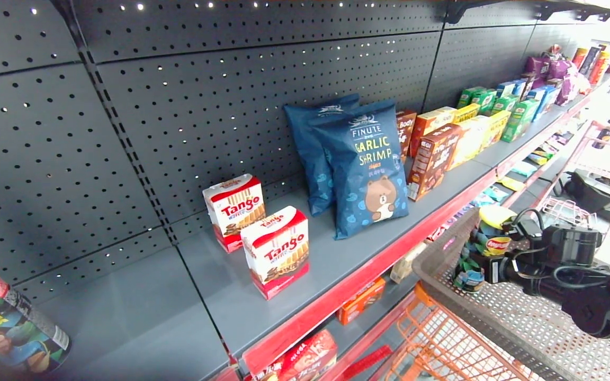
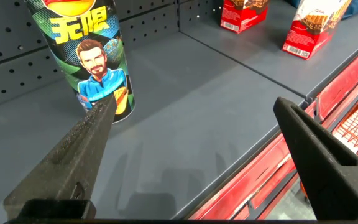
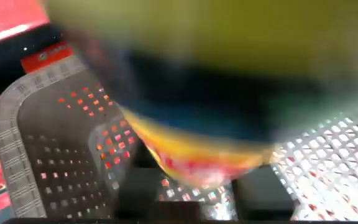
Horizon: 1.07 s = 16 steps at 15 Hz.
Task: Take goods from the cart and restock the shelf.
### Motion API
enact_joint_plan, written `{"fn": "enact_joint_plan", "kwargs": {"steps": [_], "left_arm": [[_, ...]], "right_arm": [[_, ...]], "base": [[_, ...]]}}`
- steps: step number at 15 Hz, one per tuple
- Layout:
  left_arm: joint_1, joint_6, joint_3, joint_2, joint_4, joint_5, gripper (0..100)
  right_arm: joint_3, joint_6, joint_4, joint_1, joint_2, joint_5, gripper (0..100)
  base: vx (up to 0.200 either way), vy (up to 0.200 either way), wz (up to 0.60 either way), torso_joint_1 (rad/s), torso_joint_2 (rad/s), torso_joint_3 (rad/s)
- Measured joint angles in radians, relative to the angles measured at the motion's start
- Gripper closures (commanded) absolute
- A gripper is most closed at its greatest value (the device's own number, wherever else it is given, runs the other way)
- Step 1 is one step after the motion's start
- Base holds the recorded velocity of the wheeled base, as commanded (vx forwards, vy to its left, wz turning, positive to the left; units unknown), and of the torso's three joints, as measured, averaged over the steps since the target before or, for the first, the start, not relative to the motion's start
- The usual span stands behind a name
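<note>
Left jaws: spread wide with nothing between them, held above the bare front of the shelf point(image 2: 191, 106)
Stocked so far: one tall can point(image 2: 98, 62) stands upright on that shelf, close to the pegboard back; I judge it set down and let go, as my left jaws are apart from it
Right jaws: down inside the cart point(image 1: 501, 328), right at a second can point(image 1: 487, 238) with a yellow lid; my wrist view gives only a close smear of yellow, blue and red, but I am most likely pinching it
Shelf neighbours: two wafer boxes point(image 1: 276, 251) and the snack bags point(image 1: 368, 169) stand farther along to my right
Stage (judgement): first can done, second at pick-up
Left to do: lift the second can clear of the cart rim, carry it over, stand it beside the first
Unknown: what else lies in the cart
</note>
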Motion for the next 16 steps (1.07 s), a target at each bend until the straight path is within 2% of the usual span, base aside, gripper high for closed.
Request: {"fn": "enact_joint_plan", "kwargs": {"steps": [3, 6, 8, 10, 13, 16], "left_arm": [[0.000, 0.000, 0.000, 0.000, 0.000, 0.000, 0], [0.000, 0.000, 0.000, 0.000, 0.000, 0.000, 0], [0.000, 0.000, 0.000, 0.000, 0.000, 0.000, 0], [0.000, 0.000, 0.000, 0.000, 0.000, 0.000, 0], [0.000, 0.000, 0.000, 0.000, 0.000, 0.000, 0], [0.000, 0.000, 0.000, 0.000, 0.000, 0.000, 0]], "right_arm": [[0.001, 0.010, 0.149, 0.002, -0.175, -0.001, 100], [0.025, 0.049, 0.416, 0.027, -0.473, -0.010, 100], [0.060, 0.067, 0.568, 0.037, -0.700, -0.056, 100], [0.129, 0.065, 0.667, 0.034, -0.910, -0.129, 100], [0.271, 0.007, 0.777, 0.027, -1.186, -0.185, 100], [0.356, -0.048, 0.921, 0.038, -1.401, -0.216, 100]], "base": [[0.000, 0.000, 0.00, 0.000, 0.00, 0.000], [0.000, 0.000, 0.00, 0.000, 0.00, 0.000], [0.000, 0.000, 0.00, 0.000, 0.00, 0.000], [0.000, 0.000, 0.00, 0.000, 0.00, 0.000], [0.000, 0.000, 0.00, 0.000, 0.00, 0.000], [0.000, 0.000, 0.60, -0.002, 0.00, 0.002]]}}
